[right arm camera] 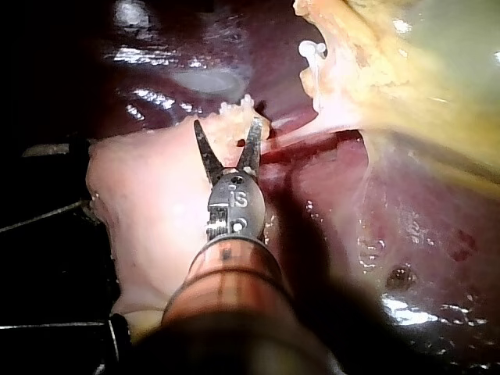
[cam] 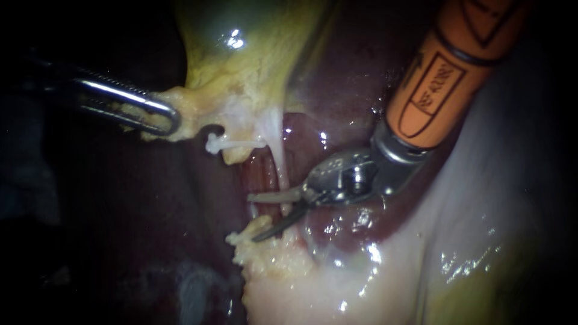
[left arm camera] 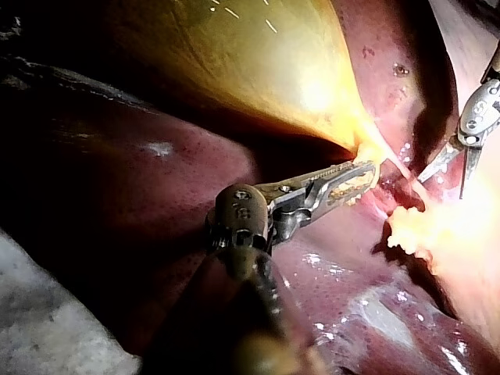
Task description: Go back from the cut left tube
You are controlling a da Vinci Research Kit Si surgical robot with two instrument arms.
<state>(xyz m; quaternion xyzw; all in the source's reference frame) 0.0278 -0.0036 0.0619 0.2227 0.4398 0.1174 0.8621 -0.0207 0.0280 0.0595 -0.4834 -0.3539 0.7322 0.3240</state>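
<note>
Two blades of the right instrument (cam: 251, 218) stand apart in a narrow V at the centre of the frame and hold nothing. One blade points left and lies level. The other slants down and left toward a clump of pale fatty tissue (cam: 256, 253) at lower centre. A thin pale strand (cam: 278, 159) descends from the gallbladder (cam: 241, 54) and meets the blades close to their pivot. Whether it touches them cannot be told.

The cut left tube (cam: 220, 144) shows as a short white stump left of centre, above and to the left of the blade tips and apart from them. Just beside it, the left instrument (cam: 168, 119) has its jaws closed on the pale tissue at the neck of the gallbladder, which it holds stretched toward the left edge.

Hazards on withdrawal, as judged:

1. Open blades drawn toward the upper right may catch or nick the strand. Cause: the strand appears to sit in the crotch of the V.
2. The lower blade tip may score the liver (cam: 349, 90) or snag the fatty tissue. Cause: the tip lies low over the wet surface.
3. The strand may tear if the blades drag it. Cause: the left instrument already loads it with tension.
</note>
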